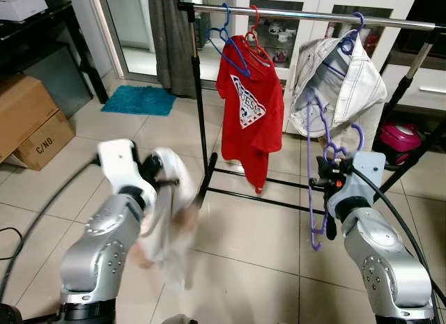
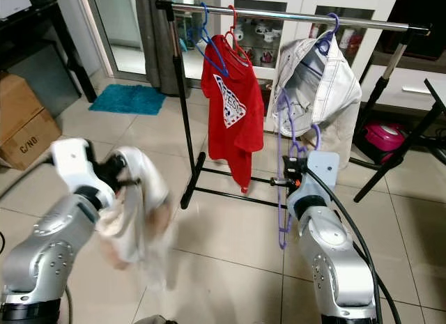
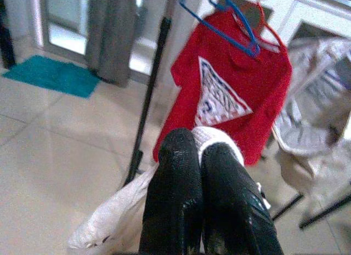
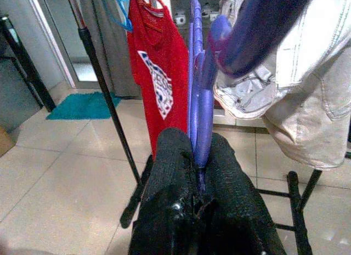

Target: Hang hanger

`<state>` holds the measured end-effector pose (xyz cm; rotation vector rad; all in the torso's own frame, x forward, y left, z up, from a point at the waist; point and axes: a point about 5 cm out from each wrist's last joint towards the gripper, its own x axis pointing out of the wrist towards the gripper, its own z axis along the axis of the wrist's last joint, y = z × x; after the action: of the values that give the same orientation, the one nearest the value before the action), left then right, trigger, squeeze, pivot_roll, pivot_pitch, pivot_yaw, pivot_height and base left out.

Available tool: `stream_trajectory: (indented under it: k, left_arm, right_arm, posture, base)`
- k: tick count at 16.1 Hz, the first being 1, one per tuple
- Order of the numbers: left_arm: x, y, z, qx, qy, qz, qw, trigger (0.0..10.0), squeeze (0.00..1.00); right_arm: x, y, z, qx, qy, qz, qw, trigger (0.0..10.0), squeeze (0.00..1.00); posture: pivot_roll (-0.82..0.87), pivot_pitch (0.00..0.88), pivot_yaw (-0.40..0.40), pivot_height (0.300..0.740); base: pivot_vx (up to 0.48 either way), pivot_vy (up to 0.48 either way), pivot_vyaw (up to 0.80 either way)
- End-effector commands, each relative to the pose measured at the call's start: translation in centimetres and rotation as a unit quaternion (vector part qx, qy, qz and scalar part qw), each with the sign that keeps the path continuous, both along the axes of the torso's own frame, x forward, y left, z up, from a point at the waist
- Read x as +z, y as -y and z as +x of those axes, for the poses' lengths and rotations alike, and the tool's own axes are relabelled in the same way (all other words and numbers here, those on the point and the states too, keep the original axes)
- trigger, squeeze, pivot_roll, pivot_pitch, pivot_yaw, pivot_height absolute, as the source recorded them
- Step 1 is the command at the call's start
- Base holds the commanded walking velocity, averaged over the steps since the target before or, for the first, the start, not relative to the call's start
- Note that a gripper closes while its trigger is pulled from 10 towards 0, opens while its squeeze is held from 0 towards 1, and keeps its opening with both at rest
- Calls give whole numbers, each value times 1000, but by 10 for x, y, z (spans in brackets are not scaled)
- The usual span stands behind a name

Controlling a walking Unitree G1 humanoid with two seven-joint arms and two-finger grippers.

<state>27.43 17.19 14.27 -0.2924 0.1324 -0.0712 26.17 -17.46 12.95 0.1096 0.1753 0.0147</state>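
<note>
While right end effector (image 1: 327, 172) pinching purple hanger (image 1: 311, 191); left end effector (image 3: 198, 156) clamping white garment (image 1: 166, 212).

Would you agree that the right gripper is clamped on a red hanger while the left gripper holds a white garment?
Not quite: the hanger in the right gripper is purple, not red, as the right wrist view shows. The rest stands: the left gripper holds a white garment.

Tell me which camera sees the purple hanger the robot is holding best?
The left eye view: the whole purple hanger shows, hook to the right, held by the right gripper. The right eye view shows it nearly as well. The right wrist view shows a close, blurry part between the shut fingers.
</note>
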Motion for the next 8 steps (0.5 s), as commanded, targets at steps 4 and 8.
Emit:
stream_trajectory:
  k: [4, 8]
  left_arm:
    - [6, -3, 1, 20, 16, 33, 999, 10000, 0]
    - [1, 2, 0, 11, 5, 20, 1000, 10000, 0]
  right_arm:
    - [5, 0, 0, -13, 1, -15, 1000, 10000, 0]
    - [6, 6, -1, -34, 6, -25, 999, 10000, 0]
  posture:
    - [-106, 5, 61, 740]
    - [-109, 11, 69, 740]
  base:
    - [0, 0, -328]
    - [0, 0, -800]
